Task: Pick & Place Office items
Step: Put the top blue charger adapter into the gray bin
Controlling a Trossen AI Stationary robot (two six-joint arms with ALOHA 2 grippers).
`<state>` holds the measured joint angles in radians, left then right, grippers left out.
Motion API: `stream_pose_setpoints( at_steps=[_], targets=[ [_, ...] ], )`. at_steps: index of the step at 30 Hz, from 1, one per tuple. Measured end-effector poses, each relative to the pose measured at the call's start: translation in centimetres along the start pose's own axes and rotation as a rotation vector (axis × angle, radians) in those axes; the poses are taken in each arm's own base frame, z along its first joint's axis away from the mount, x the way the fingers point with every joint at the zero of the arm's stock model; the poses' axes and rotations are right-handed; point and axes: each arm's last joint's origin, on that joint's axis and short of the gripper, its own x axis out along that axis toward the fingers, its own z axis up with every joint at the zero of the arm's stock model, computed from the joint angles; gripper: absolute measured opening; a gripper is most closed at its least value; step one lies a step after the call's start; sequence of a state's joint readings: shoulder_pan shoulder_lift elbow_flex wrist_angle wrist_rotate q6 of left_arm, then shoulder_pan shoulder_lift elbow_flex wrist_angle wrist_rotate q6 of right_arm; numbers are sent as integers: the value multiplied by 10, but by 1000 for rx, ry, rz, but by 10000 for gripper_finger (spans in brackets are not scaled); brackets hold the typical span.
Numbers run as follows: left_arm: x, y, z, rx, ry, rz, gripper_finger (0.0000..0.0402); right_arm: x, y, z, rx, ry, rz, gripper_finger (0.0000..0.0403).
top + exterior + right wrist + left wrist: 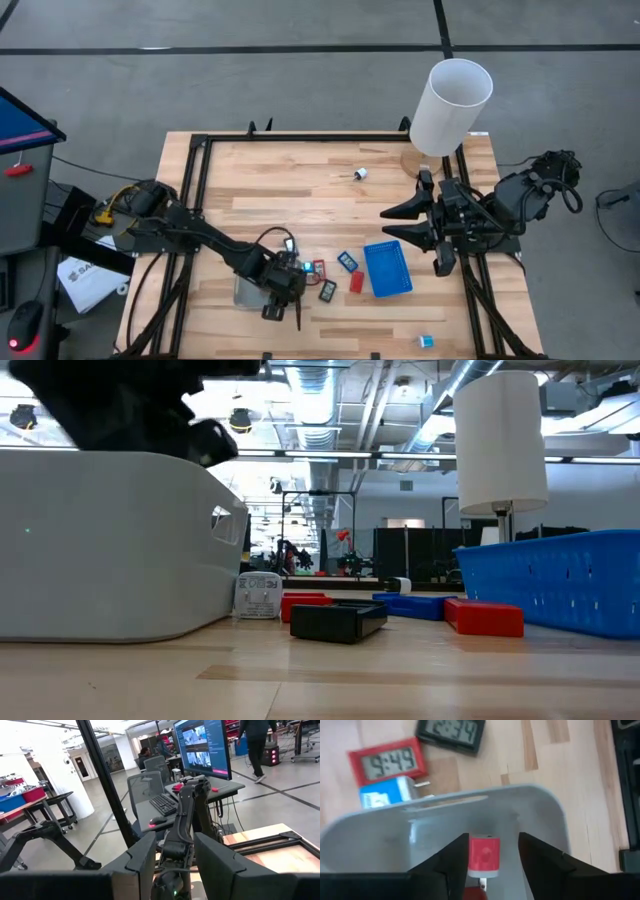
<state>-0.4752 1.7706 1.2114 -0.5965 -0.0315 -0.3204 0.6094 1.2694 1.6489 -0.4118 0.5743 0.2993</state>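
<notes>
Straight between our left hand's parted fingers sits a red-and-white piece, over the grey tray; right hand waits far right, grip unclear.

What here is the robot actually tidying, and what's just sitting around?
Being tidied: a red-and-white piece between the left gripper's open fingers.

Not pieces to move: grey tray, blue tray, white cylinder.
</notes>
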Motion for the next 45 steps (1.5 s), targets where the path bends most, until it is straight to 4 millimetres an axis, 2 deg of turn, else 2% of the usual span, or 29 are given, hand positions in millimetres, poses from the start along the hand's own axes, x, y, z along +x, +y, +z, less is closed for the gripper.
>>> stream_pose_setpoints(
  at_steps=[3, 9, 12, 14, 17, 23, 30, 33, 38, 43, 45],
  targets=[
    [-18, 5, 4, -11, -70, 38, 156, 0, 0, 0, 0, -1, 0, 127],
    [-70, 25, 17, -71, -306, 103, 152, 0, 0, 0, 0, -1, -2, 127],
    [-95, 34, 25, -46, -450, 100, 159, 0, 0, 0, 0, 0, -2, 127],
    [-104, 38, 31, -5, -522, 99, 166, 0, 0, -1, 0, 6, -3, 127],
    [-103, 47, 35, -15, -533, 84, 183, -1, 2, -2, 5, 13, 6, 127],
    [-76, 64, 37, -108, -364, -21, 223, -2, 3, -2, 18, 16, 11, 127],
    [-81, 68, 67, -94, -213, -28, 253, -2, 3, -2, 18, 16, 12, 127],
    [-90, 77, 82, -149, -177, -41, 257, -2, 3, -2, 17, 16, 12, 127],
    [-86, 91, 96, -155, -73, -49, 255, -2, 3, -3, 7, 20, 11, 127],
    [-77, 105, 93, -179, -2, -51, 254, -4, 5, -6, 21, 42, 15, 127],
    [-85, 113, 85, -185, 21, -33, 254, -7, 7, -8, 30, 65, 26, 127]
  ],
)
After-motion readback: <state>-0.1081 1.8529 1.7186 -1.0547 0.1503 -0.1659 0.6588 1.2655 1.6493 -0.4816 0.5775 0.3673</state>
